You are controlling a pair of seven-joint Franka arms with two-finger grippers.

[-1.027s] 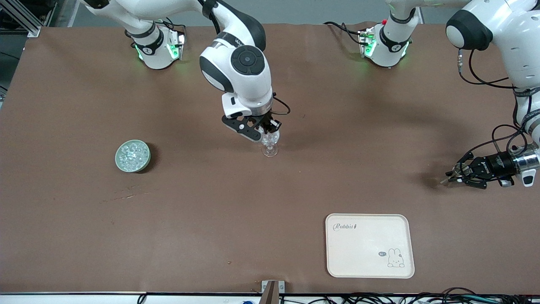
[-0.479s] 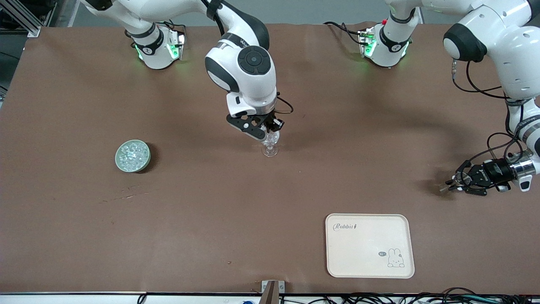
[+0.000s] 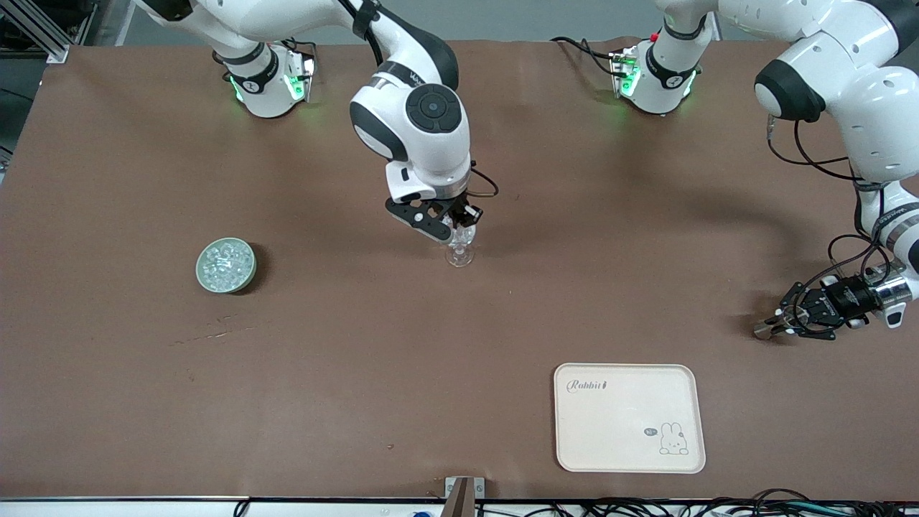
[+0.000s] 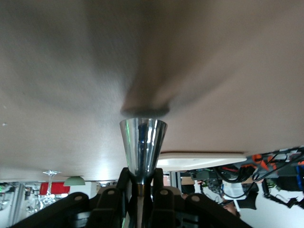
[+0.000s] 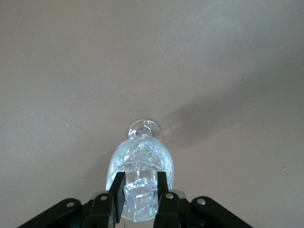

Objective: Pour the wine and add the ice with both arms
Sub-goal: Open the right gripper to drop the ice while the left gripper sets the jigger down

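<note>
Right gripper (image 5: 137,190): clamped on an ice cube (image 5: 139,199), directly over the wine glass (image 3: 459,248).
Left gripper (image 4: 141,183): grasping a metal cup (image 4: 142,145).

Tray (image 3: 629,418), cream: bore the word "Rabbit" in script at one corner. A small rabbit drawing stood at the diagonal corner; the tiny mark beside it was illegible.

Robotics lab. Evidence: two white robot arms, their green-lit bases (image 3: 271,82) bolted at one edge of a brown-covered table (image 3: 359,359); loose cables (image 3: 718,506) along the nearer edge; aluminium framing (image 3: 39,29) at a corner.
</note>
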